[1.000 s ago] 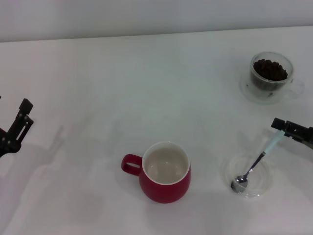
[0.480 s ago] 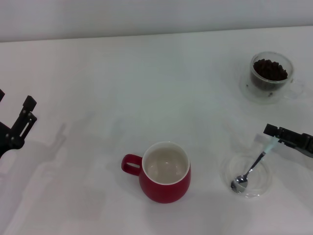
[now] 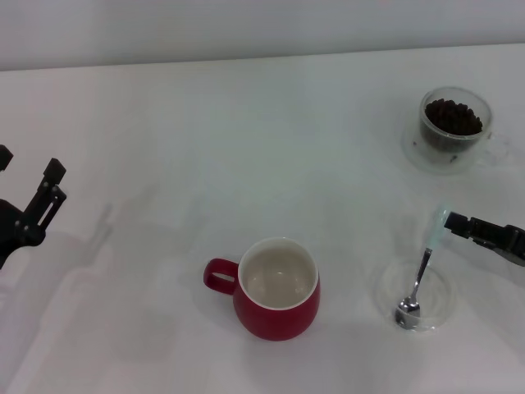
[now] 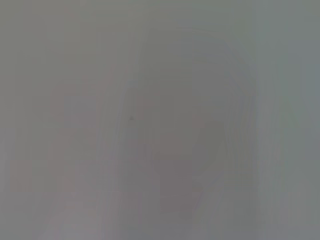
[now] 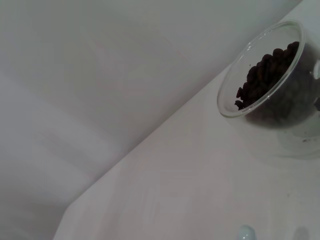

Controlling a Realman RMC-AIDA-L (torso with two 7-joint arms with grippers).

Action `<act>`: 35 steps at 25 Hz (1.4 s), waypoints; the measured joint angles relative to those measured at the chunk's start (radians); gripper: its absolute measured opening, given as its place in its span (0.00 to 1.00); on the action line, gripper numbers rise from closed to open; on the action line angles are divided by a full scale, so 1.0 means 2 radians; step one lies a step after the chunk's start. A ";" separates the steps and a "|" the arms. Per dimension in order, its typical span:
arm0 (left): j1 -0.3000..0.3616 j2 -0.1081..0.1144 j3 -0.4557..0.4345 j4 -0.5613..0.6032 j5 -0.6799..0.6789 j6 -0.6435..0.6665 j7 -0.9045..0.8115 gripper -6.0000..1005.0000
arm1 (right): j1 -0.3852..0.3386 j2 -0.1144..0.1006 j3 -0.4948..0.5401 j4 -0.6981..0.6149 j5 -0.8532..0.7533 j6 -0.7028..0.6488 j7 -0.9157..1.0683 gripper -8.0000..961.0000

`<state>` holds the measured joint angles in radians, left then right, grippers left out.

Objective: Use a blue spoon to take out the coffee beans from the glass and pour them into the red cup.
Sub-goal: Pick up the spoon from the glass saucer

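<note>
Head view: right hand (image 3: 449,222) closing on spoon (image 3: 418,279) handle tip; long axis steep, bowl down in the clear dish (image 3: 416,294) right of red cup (image 3: 277,288). Left hand (image 3: 33,201) far left of cup, fingers apart. Right wrist view: glass (image 5: 272,80) holds beans (image 5: 265,72).

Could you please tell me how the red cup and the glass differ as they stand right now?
The red cup is opaque glossy red with a cream inside; the glass is clear. The red cup looks empty, while the glass holds dark coffee beans. The red cup stands near the table's front middle; the glass sits far back on the right. It also looks smaller than the red cup. Both stand upright, mouths open.
</note>
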<state>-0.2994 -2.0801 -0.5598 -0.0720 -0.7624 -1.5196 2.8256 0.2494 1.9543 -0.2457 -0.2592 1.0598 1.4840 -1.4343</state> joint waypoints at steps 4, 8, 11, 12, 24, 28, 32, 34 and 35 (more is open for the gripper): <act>-0.002 0.000 0.000 0.000 0.000 0.002 0.000 0.73 | 0.001 0.001 0.000 0.000 0.000 -0.007 0.000 0.48; -0.004 0.000 0.000 0.000 0.000 0.007 0.000 0.73 | 0.006 0.003 0.000 -0.003 -0.005 -0.019 -0.001 0.41; -0.005 0.000 0.000 0.001 0.000 0.008 0.000 0.73 | 0.010 0.004 -0.002 -0.003 -0.006 -0.023 -0.001 0.42; -0.005 0.000 0.000 0.001 -0.001 0.008 0.000 0.73 | 0.012 0.004 -0.003 -0.002 -0.006 -0.026 -0.001 0.42; -0.004 0.000 0.000 0.001 -0.005 0.013 0.000 0.72 | 0.029 0.002 -0.006 -0.001 -0.013 -0.042 0.002 0.42; -0.004 0.000 0.000 0.002 -0.006 0.014 0.000 0.72 | 0.032 0.001 -0.007 -0.001 -0.019 -0.047 0.003 0.42; -0.005 0.000 0.000 0.002 -0.006 0.014 0.000 0.72 | 0.034 0.002 -0.010 -0.001 -0.020 -0.048 0.003 0.42; -0.005 0.000 0.000 0.002 -0.006 0.014 0.000 0.72 | 0.036 0.002 -0.012 -0.001 -0.021 -0.048 0.003 0.42; -0.005 0.000 0.000 0.002 -0.006 0.014 0.000 0.73 | 0.037 0.002 -0.013 -0.001 -0.022 -0.048 0.003 0.42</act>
<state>-0.3098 -2.0801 -0.5599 -0.0674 -0.7749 -1.4924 2.8256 0.3225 1.9588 -0.2715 -0.2607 1.0149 1.3880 -1.4281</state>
